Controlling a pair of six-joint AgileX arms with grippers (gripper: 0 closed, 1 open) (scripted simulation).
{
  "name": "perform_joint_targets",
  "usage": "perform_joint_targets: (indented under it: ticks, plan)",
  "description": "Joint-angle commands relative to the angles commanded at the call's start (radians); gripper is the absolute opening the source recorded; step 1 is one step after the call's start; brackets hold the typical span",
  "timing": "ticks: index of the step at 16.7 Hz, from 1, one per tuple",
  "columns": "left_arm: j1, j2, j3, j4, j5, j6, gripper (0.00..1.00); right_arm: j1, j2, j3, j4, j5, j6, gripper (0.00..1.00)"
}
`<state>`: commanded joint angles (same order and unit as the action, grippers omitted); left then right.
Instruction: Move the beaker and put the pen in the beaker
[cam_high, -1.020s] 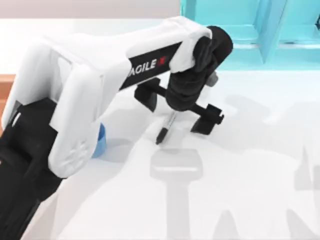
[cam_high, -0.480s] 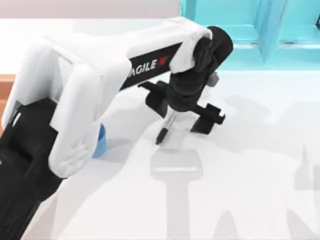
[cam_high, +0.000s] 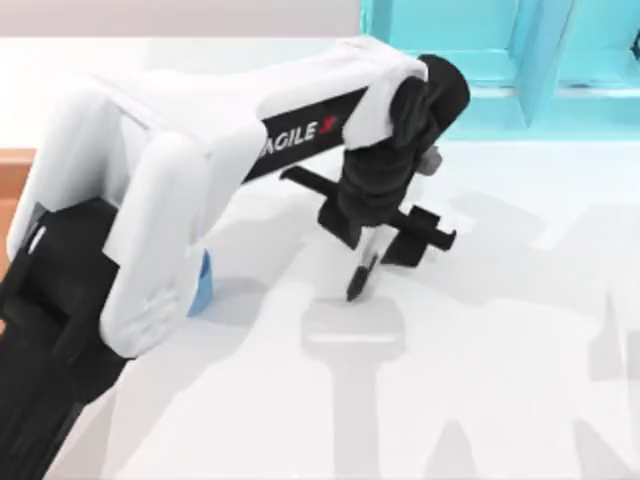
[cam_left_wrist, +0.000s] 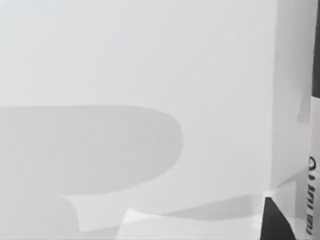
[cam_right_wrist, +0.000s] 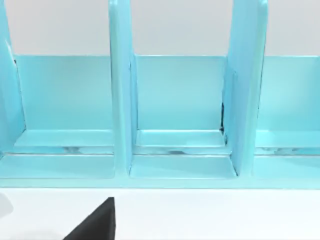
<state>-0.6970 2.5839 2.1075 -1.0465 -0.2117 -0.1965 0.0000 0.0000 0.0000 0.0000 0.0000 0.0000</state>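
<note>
Top view, the pen pick-up. My left gripper sits near the middle of the counter, its two fingers drawn in on the upper barrel of the pen, which hangs from them with its black tip pointing toward 7 o'clock. Whether the tip touches the counter I cannot tell. The blue beaker stands well apart at 9 o'clock from the pen, mostly hidden under my left arm's white housing. The light-blue shelf unit runs along the counter's far edge at 12 o'clock — my right arm's wrist camera faces its compartments, and I cannot tell that gripper's state.

To do this step well, I judge the pen should be raised clear and brought upright before travel toward the beaker — a tilted pen risks catching the rim. The beaker's rim is hidden, so alignment needs care.
</note>
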Motion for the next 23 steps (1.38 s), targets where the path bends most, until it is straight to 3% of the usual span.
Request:
perform_joint_targets:
  ticks: [4,5,16,23]
  plan:
    - [0.000,0.000,0.000,0.000,0.000,0.000,0.00,0.000,0.000,0.000,0.000,0.000,0.000,1.00]
    - [-0.025,-0.071,0.000,-0.023,0.069,-0.029,0.00,0.000,0.000,0.000,0.000,0.000,0.000,1.00]
    - [-0.165,-0.433,-0.241,-0.161,0.053,-0.173,0.00,0.000,0.000,0.000,0.000,0.000,0.000,1.00]
    - [-0.170,-0.458,-0.265,-0.160,0.052,-0.179,0.00,0.000,0.000,0.000,0.000,0.000,0.000,1.00]
